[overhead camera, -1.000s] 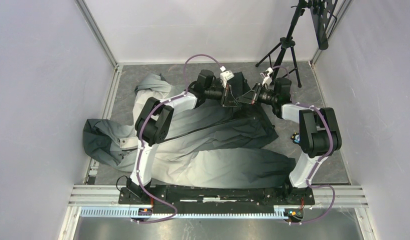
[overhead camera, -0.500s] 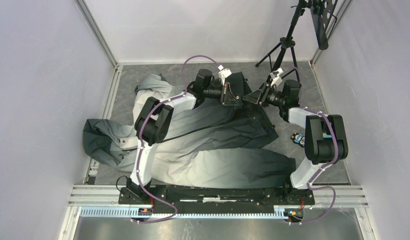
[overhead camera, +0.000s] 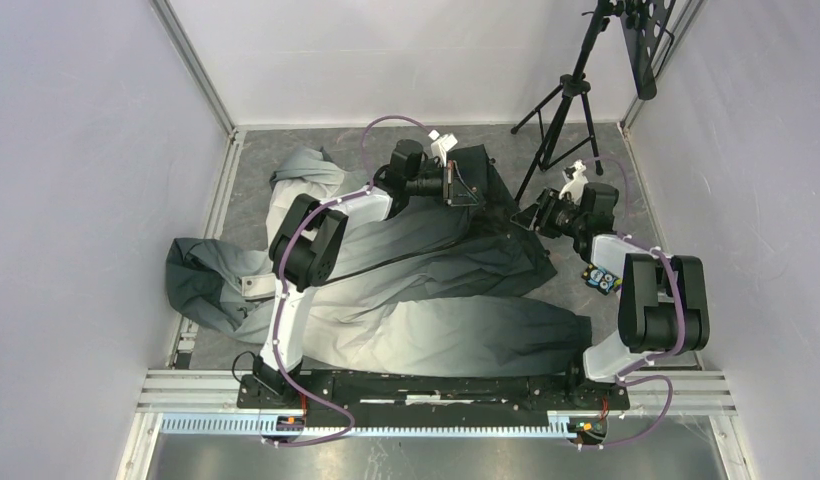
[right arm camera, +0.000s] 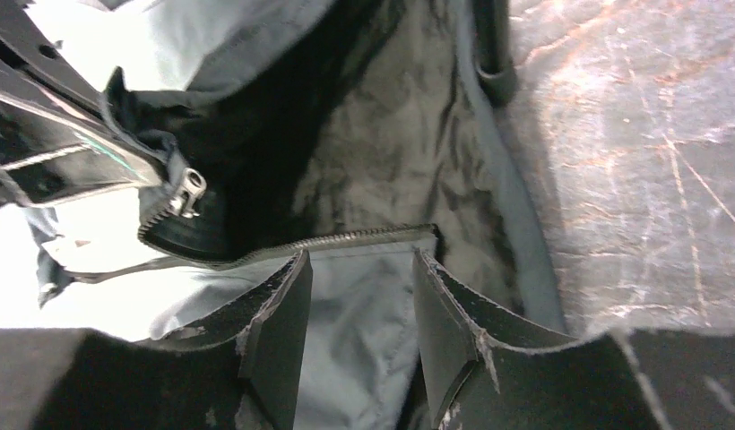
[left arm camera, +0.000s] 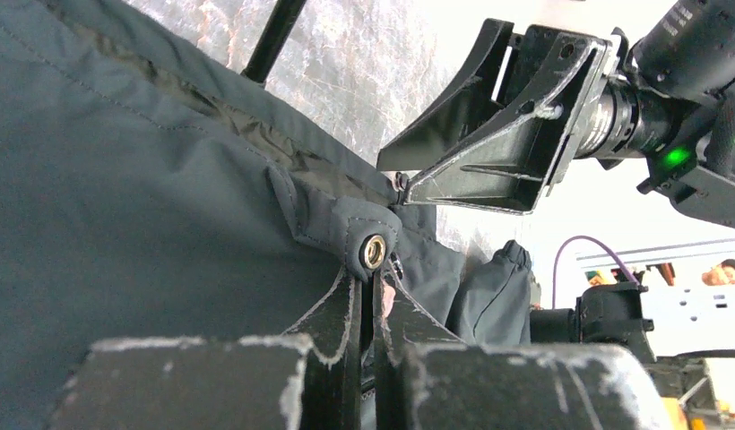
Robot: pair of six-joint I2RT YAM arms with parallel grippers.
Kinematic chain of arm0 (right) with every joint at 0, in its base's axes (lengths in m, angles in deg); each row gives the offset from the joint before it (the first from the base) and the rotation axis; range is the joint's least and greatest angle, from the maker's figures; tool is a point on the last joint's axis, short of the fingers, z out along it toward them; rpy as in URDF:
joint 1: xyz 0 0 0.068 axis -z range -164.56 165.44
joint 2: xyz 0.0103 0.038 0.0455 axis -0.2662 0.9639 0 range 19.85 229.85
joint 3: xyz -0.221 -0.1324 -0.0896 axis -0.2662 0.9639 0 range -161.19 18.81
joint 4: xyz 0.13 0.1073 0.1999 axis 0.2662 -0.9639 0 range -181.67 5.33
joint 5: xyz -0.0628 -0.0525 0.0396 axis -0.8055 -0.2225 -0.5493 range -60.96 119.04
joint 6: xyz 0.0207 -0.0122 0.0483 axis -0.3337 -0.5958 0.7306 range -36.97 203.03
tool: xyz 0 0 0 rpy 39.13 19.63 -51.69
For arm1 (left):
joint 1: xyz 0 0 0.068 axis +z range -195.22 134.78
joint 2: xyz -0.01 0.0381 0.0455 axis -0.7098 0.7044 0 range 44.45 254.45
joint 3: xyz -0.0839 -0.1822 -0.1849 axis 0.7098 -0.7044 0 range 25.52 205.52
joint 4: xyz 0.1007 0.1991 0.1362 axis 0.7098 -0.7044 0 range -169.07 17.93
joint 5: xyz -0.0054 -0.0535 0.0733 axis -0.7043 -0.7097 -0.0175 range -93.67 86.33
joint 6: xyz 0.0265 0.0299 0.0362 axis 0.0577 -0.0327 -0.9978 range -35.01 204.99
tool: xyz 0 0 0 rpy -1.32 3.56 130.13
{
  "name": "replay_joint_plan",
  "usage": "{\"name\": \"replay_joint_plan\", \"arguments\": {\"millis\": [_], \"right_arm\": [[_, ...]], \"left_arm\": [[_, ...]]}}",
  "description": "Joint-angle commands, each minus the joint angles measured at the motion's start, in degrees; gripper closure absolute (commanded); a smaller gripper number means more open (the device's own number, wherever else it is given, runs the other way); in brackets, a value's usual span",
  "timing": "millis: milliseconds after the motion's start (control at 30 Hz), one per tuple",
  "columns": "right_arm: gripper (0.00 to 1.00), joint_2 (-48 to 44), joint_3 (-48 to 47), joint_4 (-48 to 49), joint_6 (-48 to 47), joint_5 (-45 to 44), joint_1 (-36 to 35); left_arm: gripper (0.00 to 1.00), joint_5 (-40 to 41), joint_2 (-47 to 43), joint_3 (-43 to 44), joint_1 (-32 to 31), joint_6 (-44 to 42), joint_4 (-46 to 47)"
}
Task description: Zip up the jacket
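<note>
Though unzipped, grey-to-charcoal jacket

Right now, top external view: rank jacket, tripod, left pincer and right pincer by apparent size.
Largest to smallest:
1. jacket
2. tripod
3. left pincer and right pincer: they look about alike, so I won't rank them.
</note>
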Motion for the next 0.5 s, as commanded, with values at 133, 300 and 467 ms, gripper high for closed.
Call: {"name": "replay_joint_plan", "arguments": {"millis": [133, 300, 467], "right_arm": [[0.59, 2.4, -0.1, -4.5, -7.9, -5.2, -0.2], [0.61, 4.8, -0.3, -4.3, -9.5, -4.4, -0.2], [0.70, 6.1, 1.7, 0.4, -7.8, -2.1, -0.2]], "left_arm": [[0.98, 2.9, 1.2, 1.9, 0.0, 9.4, -1.1], [0.98, 2.1, 1.0, 1.7, -0.1, 9.8, -1.4], [0.98, 1.9, 1.9, 2.8, -0.2, 10.5, -1.6]]}}
